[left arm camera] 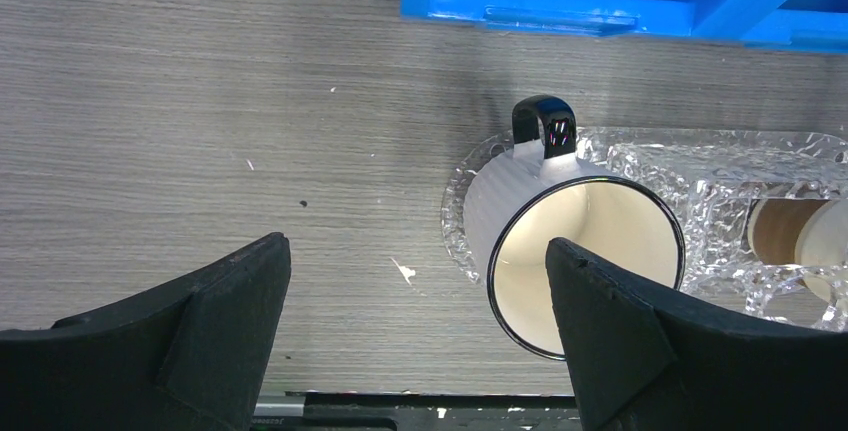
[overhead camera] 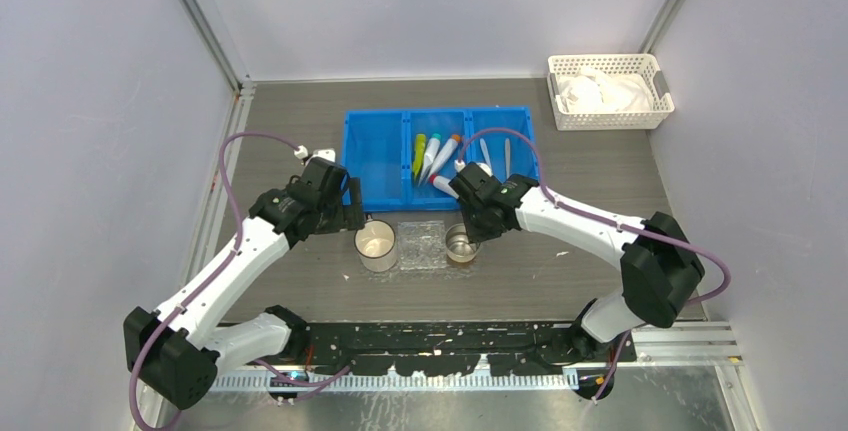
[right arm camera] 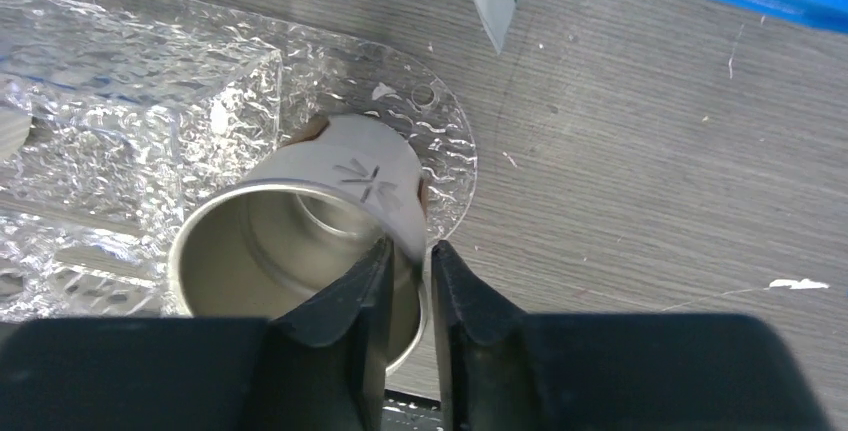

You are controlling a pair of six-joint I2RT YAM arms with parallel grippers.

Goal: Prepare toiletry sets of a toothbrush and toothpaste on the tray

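While the right gripper is opening at the rim of the metal cup at the right end of the tray, the toiletry sets lie just beyond it in the middle compartment of the blue bin. Their long axes run roughly away from the bases. The left gripper hangs fully spread by the white mug, farther from the sets.

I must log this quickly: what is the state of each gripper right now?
Left gripper: open, holding nothing.
Right gripper: opening at the rim of the metal cup.
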